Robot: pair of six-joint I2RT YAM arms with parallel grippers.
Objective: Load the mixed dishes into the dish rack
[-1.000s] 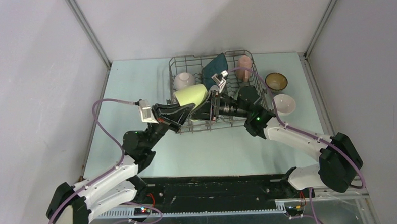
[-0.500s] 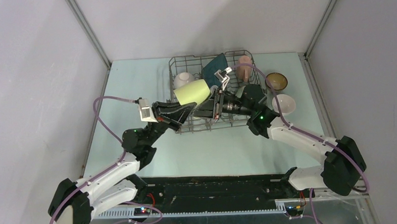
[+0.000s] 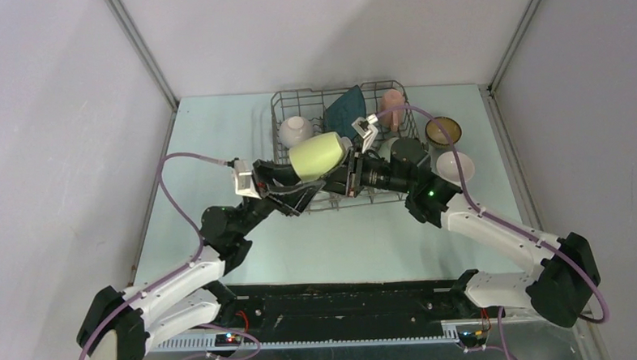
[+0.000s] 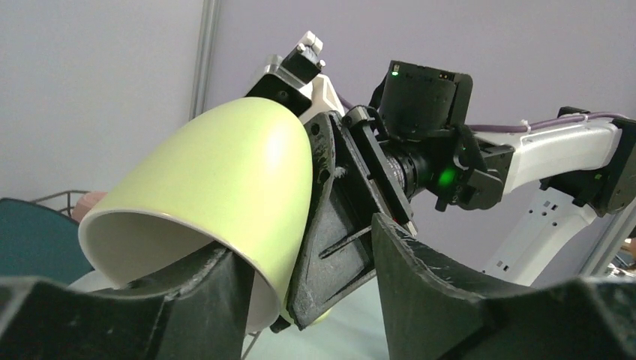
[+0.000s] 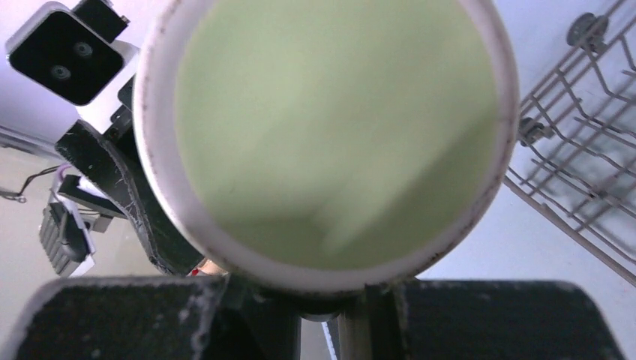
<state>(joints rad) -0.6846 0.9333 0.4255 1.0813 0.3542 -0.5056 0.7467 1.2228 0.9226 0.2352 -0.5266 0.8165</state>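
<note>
mug (image 3: 320,154) (image 3: 391,104) x2 | bowl (image 3: 295,130) (image 3: 443,130) (image 3: 454,167) x3 | plate (image 3: 345,110) x1 | rack (image 3: 295,100) x1

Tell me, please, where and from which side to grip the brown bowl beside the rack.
Take the brown bowl by its rim from above, one finger inside: it stands upright, mouth up. Probably the far-right rim, as the dish rack is on its left and the white bowl just nearer.

You see these colours by your right tool
Black right tool (image 5: 319,300) at a yellow-green mug (image 3: 318,154), white inside; beyond it a dark teal plate (image 3: 344,107), pink mug (image 3: 391,104), grey rack (image 3: 274,117).
</note>
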